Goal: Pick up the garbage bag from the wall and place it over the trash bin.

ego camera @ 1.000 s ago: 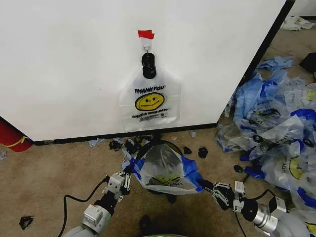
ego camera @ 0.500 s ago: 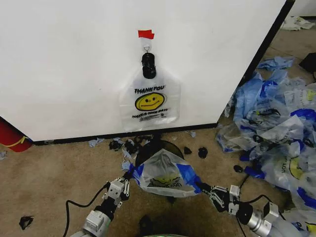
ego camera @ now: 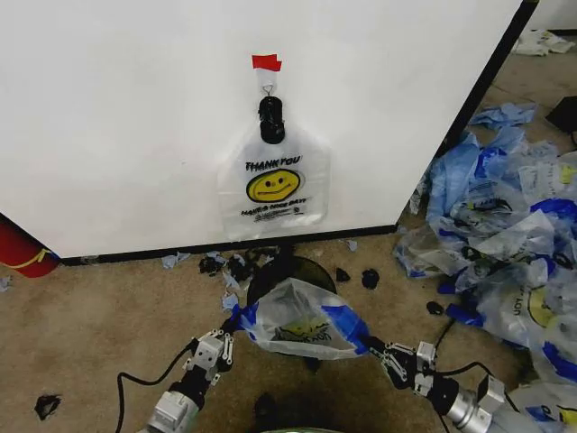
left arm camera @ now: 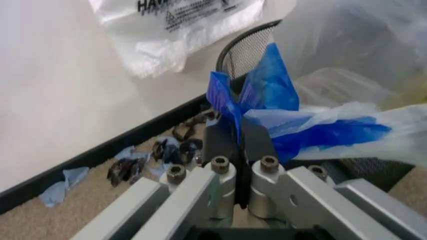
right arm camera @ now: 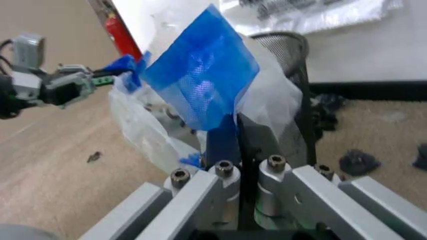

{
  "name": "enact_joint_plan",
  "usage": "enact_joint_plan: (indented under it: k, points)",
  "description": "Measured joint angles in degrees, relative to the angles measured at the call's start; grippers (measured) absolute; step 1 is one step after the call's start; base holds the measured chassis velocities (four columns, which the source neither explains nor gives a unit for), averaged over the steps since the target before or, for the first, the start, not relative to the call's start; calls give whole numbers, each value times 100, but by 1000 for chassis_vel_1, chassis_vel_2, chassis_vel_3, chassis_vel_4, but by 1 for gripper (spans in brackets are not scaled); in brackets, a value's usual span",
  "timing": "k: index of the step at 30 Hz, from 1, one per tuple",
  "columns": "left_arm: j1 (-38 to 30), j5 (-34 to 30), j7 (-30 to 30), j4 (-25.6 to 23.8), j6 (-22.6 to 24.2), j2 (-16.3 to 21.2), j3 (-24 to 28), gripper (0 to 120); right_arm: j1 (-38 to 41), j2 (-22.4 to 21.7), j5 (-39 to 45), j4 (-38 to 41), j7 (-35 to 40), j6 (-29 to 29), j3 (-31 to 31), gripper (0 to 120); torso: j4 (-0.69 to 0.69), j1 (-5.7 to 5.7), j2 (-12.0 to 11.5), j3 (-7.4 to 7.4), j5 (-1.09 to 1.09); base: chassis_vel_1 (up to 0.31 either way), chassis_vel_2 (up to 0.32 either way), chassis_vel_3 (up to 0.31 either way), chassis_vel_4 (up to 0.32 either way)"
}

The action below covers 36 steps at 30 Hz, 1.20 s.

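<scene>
A whitish garbage bag (ego camera: 297, 320) with blue-edged handles is stretched between my two grippers, low over the near side of the black mesh trash bin (ego camera: 290, 267). My left gripper (ego camera: 227, 327) is shut on its left blue handle (left arm camera: 257, 92). My right gripper (ego camera: 372, 346) is shut on the right blue handle (right arm camera: 200, 70). In the wrist views the left gripper (left arm camera: 239, 132) and the right gripper (right arm camera: 230, 136) both pinch blue plastic, with the trash bin (left arm camera: 248, 50) (right arm camera: 283, 42) just beyond. A second smiley bag (ego camera: 272, 180) hangs from a hook on the white wall (ego camera: 117, 117) under red tape (ego camera: 266, 62).
A heap of blue and white bags (ego camera: 505, 225) covers the carpet at the right. A red cylinder with a yellow band (ego camera: 22, 248) stands at the left by the wall. Black scraps (ego camera: 225, 264) lie along the black baseboard (ego camera: 135, 254). A cable (ego camera: 126, 392) trails from my left arm.
Both grippers have moved down with the bag. The bag has come lower and flattened, and more of the bin's far rim shows behind it.
</scene>
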Motion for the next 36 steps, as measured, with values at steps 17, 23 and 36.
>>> enact_joint_plan:
  k: [17, 23, 36]
  points:
    - [-167, 204, 3, 404, -131, -385, 272, 0, 162, 245, -40, -19, 745, 4, -336, 0, -1, 0, 0, 0, 0, 0, 0, 0, 0]
    - [-292, 200, 10, 541, -168, -451, 416, 0, 182, 311, -81, -77, 800, 1, -383, 0, -1, 0, 0, 0, 0, 0, 0, 0, 0]
    - [-338, 280, -46, 688, -204, -492, 519, 0, 324, 266, -149, -180, 965, -43, -460, 0, 0, 0, 1, 0, 0, 0, 0, 0, 0]
